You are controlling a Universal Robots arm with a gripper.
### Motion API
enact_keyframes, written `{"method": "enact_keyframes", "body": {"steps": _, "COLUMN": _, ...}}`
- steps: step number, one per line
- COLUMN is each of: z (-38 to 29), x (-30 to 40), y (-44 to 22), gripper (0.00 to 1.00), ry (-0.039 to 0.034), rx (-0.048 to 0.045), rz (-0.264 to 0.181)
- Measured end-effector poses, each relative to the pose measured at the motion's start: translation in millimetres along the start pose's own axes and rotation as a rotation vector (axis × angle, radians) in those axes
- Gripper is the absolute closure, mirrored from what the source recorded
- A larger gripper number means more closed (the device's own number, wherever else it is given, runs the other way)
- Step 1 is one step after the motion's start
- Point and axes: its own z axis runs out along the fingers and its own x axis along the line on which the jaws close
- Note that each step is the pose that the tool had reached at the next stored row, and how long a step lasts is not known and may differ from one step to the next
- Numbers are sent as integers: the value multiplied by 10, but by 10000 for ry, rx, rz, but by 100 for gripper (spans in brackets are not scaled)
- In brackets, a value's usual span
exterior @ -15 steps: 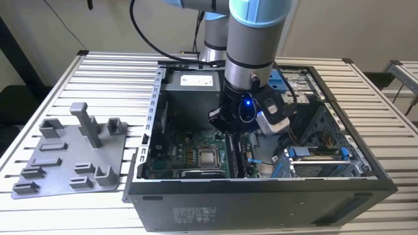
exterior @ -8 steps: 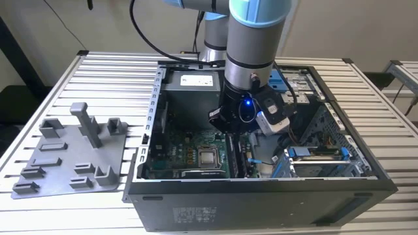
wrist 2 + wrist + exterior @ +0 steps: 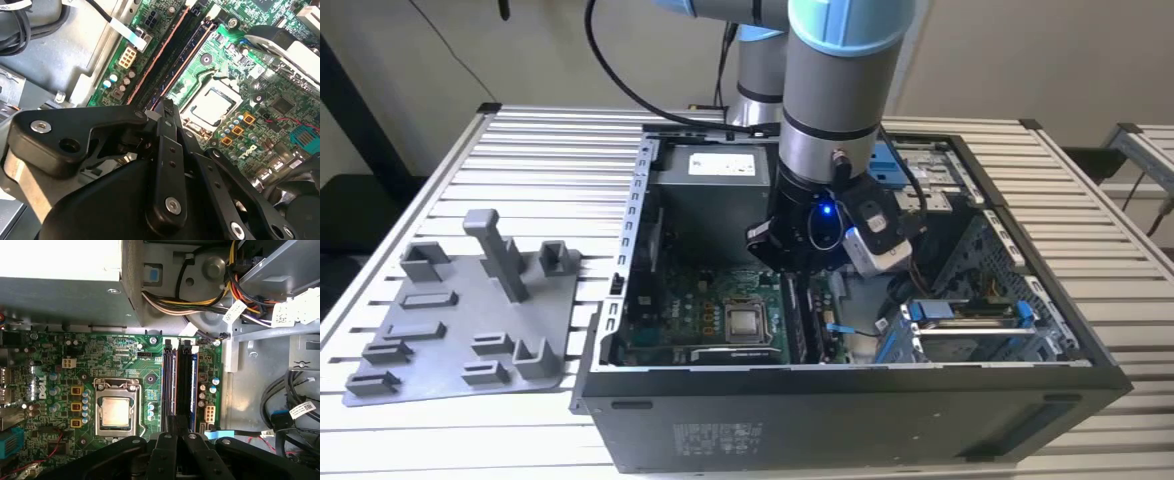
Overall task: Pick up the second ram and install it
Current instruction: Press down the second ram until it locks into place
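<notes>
Motherboard (image 3: 100,355) is your landmark: the gripper (image 3: 176,426) sits low over its memory slots, fingers (image 3: 170,422) drawn together at the end of the second ram (image 3: 186,385), which stands in a slot beside the CPU socket (image 3: 116,412). In the second wrist view you see the same slots (image 3: 175,50) running away from the gripper (image 3: 162,107). Bundled power cables (image 3: 200,300) crowd past the board's edge, beside the power supply (image 3: 720,180). Outside the computer case (image 3: 854,400), a grey plastic tray (image 3: 454,320) with raised blocks lies on the slatted metal table (image 3: 534,150), towards the exterior view's left.
</notes>
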Motion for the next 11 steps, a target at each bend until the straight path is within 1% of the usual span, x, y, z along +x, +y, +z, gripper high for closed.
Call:
{"method": "enact_keyframes", "body": {"steps": 4, "z": 0, "x": 0, "y": 0, "gripper": 89, "ry": -1, "rx": 0, "rz": -6}}
{"method": "enact_keyframes", "body": {"steps": 6, "z": -1, "x": 0, "y": 0, "gripper": 89, "ry": 1, "rx": -6, "rz": -133}}
{"method": "enact_keyframes", "body": {"steps": 8, "z": -1, "x": 0, "y": 0, "gripper": 89, "ry": 2, "rx": -17, "rz": -393}}
{"method": "enact_keyframes", "body": {"steps": 11, "z": -1, "x": 0, "y": 0, "gripper": 89, "ry": -8, "rx": -44, "rz": -932}}
